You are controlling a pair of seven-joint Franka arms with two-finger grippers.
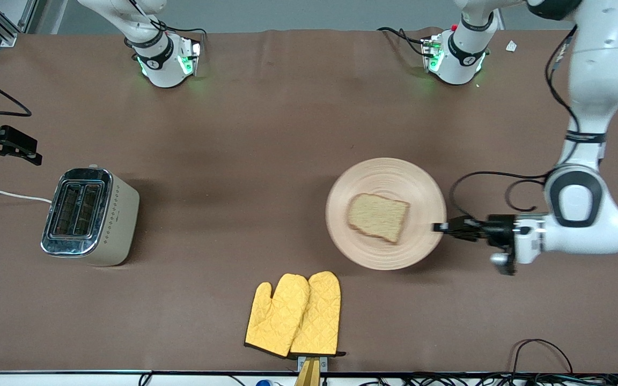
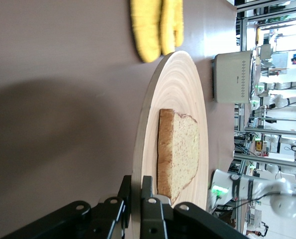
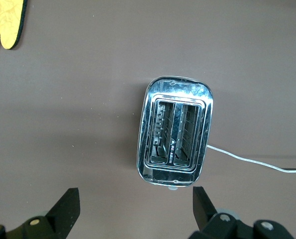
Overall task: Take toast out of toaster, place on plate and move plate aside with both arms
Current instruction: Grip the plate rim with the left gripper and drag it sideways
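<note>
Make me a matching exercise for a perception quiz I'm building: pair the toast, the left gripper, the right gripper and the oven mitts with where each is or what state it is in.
Things:
1. toast
2. left gripper
3. right gripper
4. oven mitts

Places or states:
A. open, over the table by the toaster
B. lying on the table, nearer to the front camera than the plate
C. lying flat on the plate
D. shut on the plate's rim

Pairs: 1-C, 2-D, 3-A, 4-B
</note>
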